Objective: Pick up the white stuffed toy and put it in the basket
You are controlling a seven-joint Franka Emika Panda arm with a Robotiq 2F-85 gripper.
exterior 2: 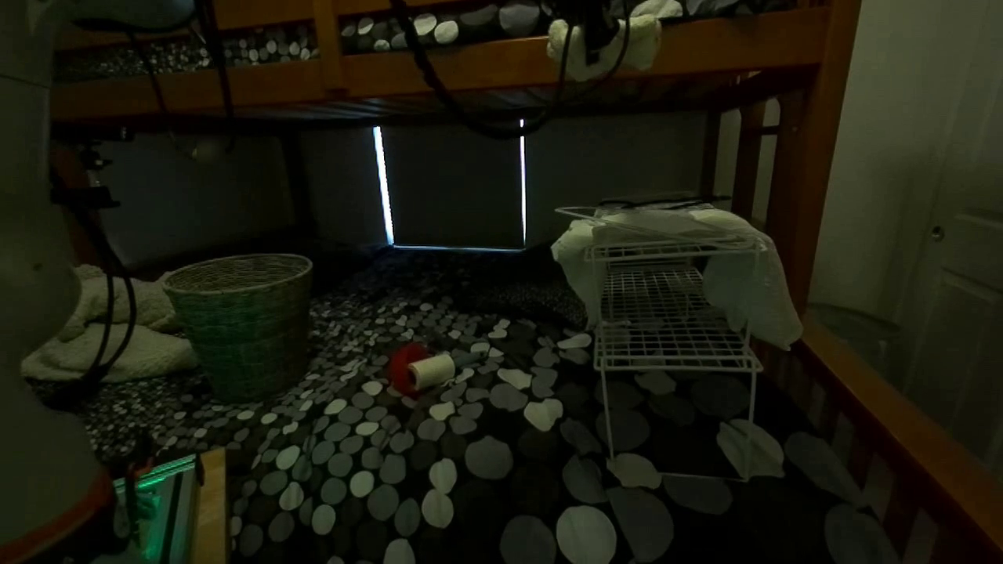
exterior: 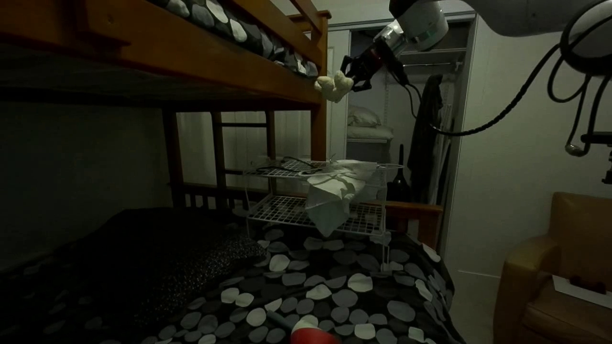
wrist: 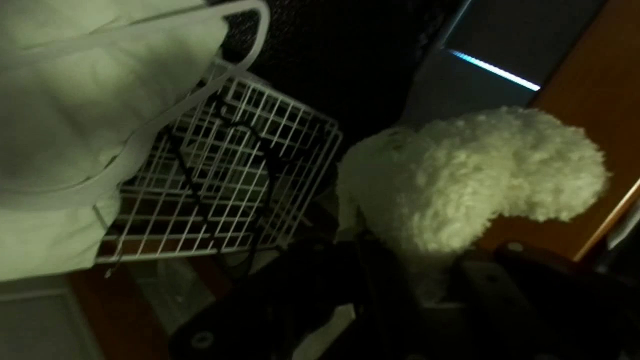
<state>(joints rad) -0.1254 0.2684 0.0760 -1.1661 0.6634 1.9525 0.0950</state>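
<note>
The white stuffed toy [exterior: 334, 87] is a cream, fluffy plush held in the air beside the upper bunk's corner. In an exterior view the toy [exterior 2: 644, 41] shows on both sides of my dark gripper [exterior 2: 597, 48], in front of the bunk rail. My gripper [exterior: 355, 77] is shut on it. In the wrist view the toy [wrist: 465, 175] sticks out from between the fingers of my gripper [wrist: 422, 260]; its lower part is hidden between them. The woven basket [exterior 2: 249, 345] stands upright on the lower bed in an exterior view. Its inside bottom is hidden.
A white wire rack [exterior 2: 666, 364] with white cloth [exterior: 334, 191] and hangers stands on the lower bed. The wooden upper bunk rail [exterior: 210, 62] is close to the toy. A red and white roller [exterior 2: 431, 371] lies on the bed. Fluffy pale fabric [exterior 2: 133, 352] lies beside the basket.
</note>
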